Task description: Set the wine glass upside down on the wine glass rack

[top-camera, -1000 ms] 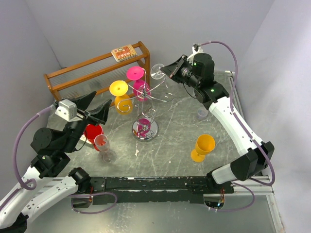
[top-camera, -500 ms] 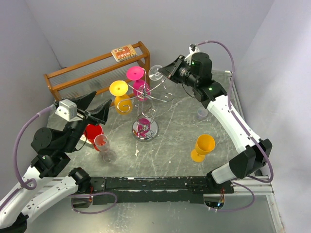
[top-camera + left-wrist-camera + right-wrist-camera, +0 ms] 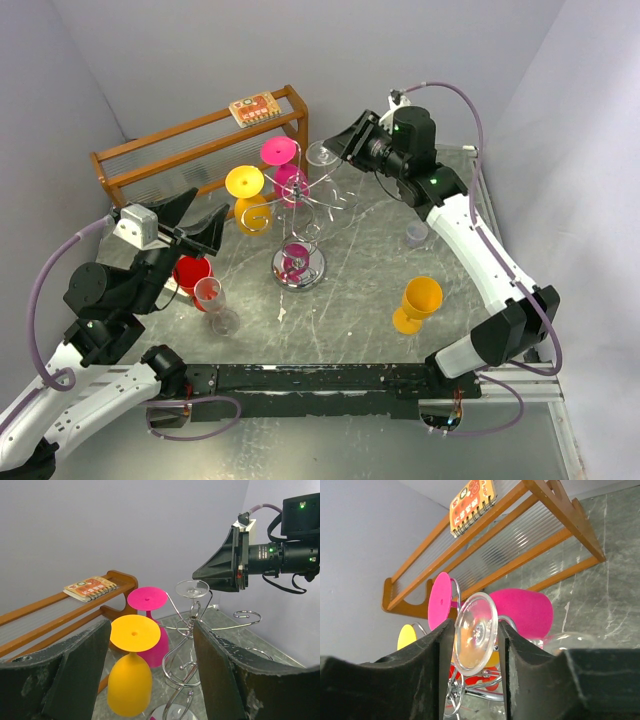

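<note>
The wine glass is clear and hangs foot-up on a back arm of the silver wire wine glass rack. Its round foot stands between the fingers of my right gripper, whose jaws are apart around it. From the left wrist view the foot sits just in front of the right gripper. My left gripper hovers open at the left of the rack, holding nothing.
A yellow glass and a pink glass hang upside down on the rack. A red glass, a clear flute, a yellow goblet and a small clear cup stand on the table. The wooden shelf rack lines the back.
My right gripper's jaws have spread apart from the clear glass, which stays hanging on the rack arm. The left arm has not moved.
</note>
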